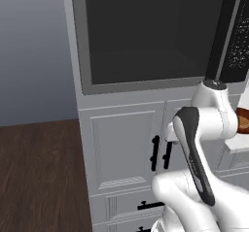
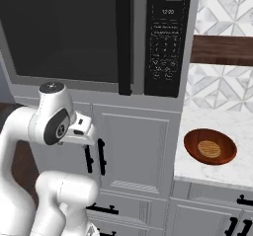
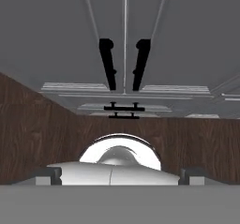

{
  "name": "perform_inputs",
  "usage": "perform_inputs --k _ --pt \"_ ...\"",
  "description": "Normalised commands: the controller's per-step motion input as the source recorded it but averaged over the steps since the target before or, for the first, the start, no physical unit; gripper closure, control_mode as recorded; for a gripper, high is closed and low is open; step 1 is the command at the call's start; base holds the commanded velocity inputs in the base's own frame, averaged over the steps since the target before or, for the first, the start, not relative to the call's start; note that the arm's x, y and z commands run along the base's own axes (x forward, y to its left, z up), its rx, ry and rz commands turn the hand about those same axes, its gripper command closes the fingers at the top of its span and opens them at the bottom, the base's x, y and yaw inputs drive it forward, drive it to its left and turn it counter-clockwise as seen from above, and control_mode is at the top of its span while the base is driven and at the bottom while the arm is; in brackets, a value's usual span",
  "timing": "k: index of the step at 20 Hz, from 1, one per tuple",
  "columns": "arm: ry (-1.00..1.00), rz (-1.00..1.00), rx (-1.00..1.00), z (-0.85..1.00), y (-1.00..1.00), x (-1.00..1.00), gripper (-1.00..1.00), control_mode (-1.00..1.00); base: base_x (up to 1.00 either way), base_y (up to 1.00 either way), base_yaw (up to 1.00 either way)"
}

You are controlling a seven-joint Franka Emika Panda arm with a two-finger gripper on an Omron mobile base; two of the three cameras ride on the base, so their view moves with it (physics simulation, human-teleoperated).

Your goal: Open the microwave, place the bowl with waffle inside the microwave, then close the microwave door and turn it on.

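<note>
Up in the cabinet wall we've got the microwave (image 2: 94, 37) with its door (image 1: 146, 37) fully shut, tall black handle (image 2: 124, 37) sitting just left of the keypad panel (image 2: 167, 40). Over on the white counter (image 2: 232, 126) to the right sits the reddish-brown bowl (image 2: 223, 153) with the little golden waffle (image 2: 209, 149) lying flat in the middle of it, well apart from our arm. Our gripper (image 3: 120, 175) hangs low, looking down toward the wood floor (image 3: 28, 134) and the grey cabinet doors (image 2: 133, 146) with their paired black handles (image 3: 124, 63). Its fingertips (image 3: 49, 175) sit far apart at the two sides, spread wide with nothing between them.
</note>
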Motion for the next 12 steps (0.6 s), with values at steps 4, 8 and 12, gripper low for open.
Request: perform_inputs --k 4,8,12 --pt "0.0 0.0 0.0 0.0 0.0 0.0 -1.0 1.0 -0.03 -0.5 -0.01" --pt "0.0 0.0 0.0 0.0 0.0 0.0 -1.0 1.0 -0.01 -0.76 0.0" --pt "0.0 0.0 0.0 0.0 0.0 0.0 -1.0 1.0 0.0 -0.78 0.0"
